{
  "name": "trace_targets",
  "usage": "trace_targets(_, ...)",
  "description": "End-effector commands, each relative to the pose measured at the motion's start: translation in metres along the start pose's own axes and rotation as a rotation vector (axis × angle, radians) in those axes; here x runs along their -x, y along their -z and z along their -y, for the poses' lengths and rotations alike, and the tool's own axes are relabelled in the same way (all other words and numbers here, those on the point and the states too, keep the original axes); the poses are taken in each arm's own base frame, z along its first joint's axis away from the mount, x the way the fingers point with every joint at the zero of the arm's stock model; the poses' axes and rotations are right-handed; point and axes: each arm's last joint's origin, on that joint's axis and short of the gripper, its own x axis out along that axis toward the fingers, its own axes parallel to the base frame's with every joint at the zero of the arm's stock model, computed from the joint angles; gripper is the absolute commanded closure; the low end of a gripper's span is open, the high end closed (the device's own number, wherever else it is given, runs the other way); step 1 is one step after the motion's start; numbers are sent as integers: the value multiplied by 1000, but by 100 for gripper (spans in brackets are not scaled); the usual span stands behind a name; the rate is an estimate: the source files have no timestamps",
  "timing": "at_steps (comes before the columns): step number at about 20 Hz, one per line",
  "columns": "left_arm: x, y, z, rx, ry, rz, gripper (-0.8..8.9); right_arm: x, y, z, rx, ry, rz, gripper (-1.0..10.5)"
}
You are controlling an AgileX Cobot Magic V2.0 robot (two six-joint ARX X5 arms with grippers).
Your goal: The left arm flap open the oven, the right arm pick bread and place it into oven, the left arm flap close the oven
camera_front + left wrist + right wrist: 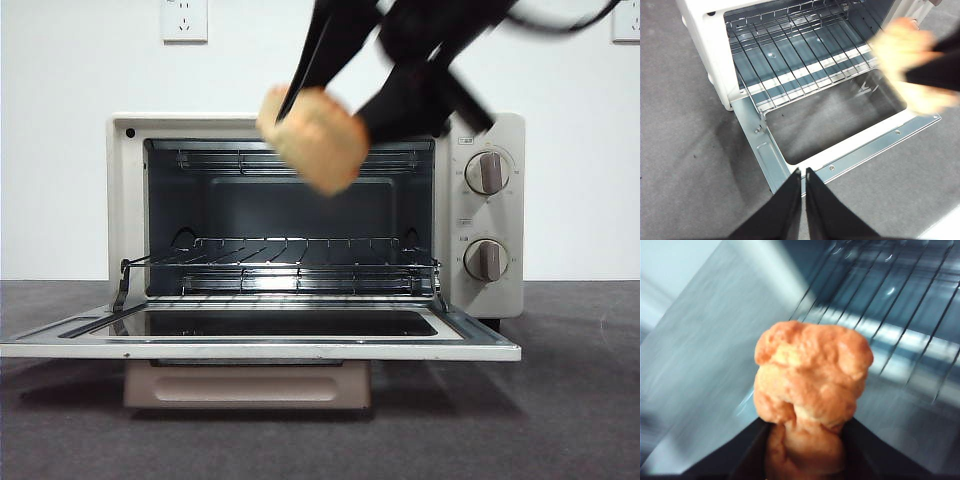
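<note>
The cream-white oven [485, 215] stands with its door [260, 345] flapped down flat and its wire rack [280, 265] bare. My right gripper [345, 118] comes in from the top and is shut on the golden-brown bread [312, 140], held in the air in front of the oven's upper opening. In the right wrist view the bread [810, 390] sits between the jaws with the rack [900, 300] beyond it. My left gripper [803, 174] is shut and empty, hovering above the open door's front edge [870, 150]. The bread shows blurred in the left wrist view.
The oven stands on a dark grey table [580, 400] against a white wall with power sockets [184, 18]. The beige bar handle [245, 385] hangs under the open door. Two round knobs [487, 172] sit on the oven's right panel.
</note>
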Motion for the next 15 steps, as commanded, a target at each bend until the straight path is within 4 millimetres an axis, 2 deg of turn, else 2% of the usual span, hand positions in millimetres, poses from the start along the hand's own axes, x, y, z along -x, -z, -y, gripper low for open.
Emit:
trace_targets(1,0,-3,1,2,4,13,797,-20,-4,2,-48,38,41,778)
trace_targets(4,0,-3,1,2,4,14,797,-40,-3,11,-56,139,107,778)
trace_targets(7,0,-3,1,2,4,14,797,-52,-6,21,-83,211,180,778)
trace_targets(11,0,-3,1,2,4,14,797,-61,-11,37,-110,277,235,778)
trace_targets(15,0,-3,1,2,4,13,797,-60,-16,49,-130,344,272,778)
